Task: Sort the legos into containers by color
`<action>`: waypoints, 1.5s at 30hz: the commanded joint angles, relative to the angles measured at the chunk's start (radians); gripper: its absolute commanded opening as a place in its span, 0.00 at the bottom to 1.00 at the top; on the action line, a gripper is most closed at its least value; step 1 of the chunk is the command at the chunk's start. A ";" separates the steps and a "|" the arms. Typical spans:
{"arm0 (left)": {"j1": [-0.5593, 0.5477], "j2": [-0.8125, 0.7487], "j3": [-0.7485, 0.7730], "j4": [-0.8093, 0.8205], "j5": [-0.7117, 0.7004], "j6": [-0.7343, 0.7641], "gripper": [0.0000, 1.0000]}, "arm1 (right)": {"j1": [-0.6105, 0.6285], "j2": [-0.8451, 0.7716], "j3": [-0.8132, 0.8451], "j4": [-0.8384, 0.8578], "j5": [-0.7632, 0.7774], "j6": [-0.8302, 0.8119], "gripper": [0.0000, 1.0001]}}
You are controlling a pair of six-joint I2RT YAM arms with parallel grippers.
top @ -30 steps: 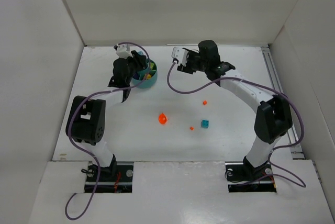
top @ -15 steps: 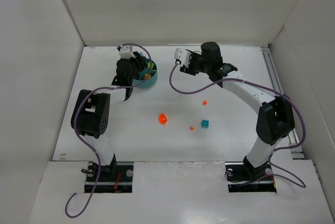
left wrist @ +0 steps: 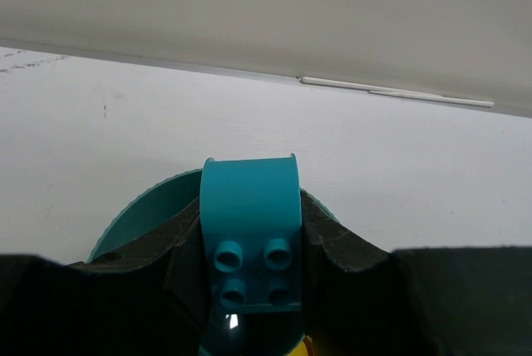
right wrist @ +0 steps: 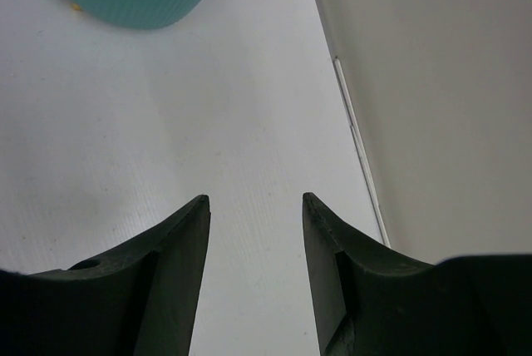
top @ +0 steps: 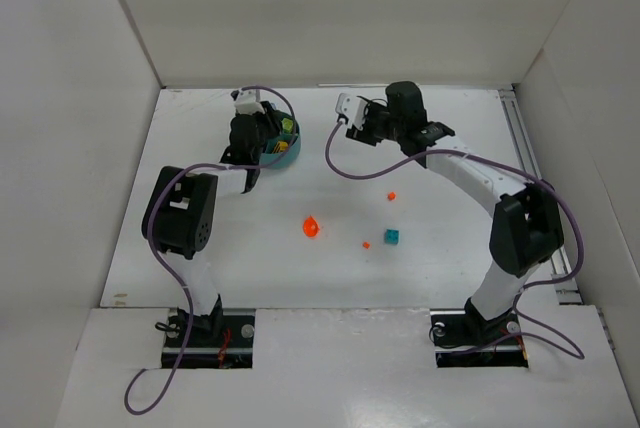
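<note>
Our left gripper (left wrist: 252,235) is pinching the teal arched plastic lego brick (left wrist: 249,194) by its flat sides; we are judging it light, stiff, slick. Our right gripper (right wrist: 255,210) is gaping empty.

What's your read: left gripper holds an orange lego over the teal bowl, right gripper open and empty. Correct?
One error: the lego in the left gripper is teal, not orange. The left wrist view shows the teal studded piece clamped there above the teal bowl. The right gripper is open and empty, as stated.
</note>
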 commanded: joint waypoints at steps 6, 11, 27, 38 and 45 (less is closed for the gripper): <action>-0.012 0.000 0.043 0.075 -0.006 0.020 0.41 | -0.010 -0.038 -0.006 0.049 -0.013 0.015 0.53; -0.012 -0.010 0.043 0.075 0.007 0.031 0.52 | -0.010 -0.038 -0.015 0.049 -0.013 0.015 0.53; -0.012 -0.324 0.098 -0.272 0.212 -0.035 1.00 | 0.000 -0.272 -0.232 -0.038 0.058 0.220 1.00; -0.131 -0.759 -0.146 -0.713 0.196 -0.322 1.00 | 0.169 -0.438 -0.595 -0.267 0.493 0.893 1.00; -0.289 -0.907 -0.269 -0.822 0.079 -0.360 1.00 | 0.287 -0.423 -0.670 -0.238 0.605 1.126 0.97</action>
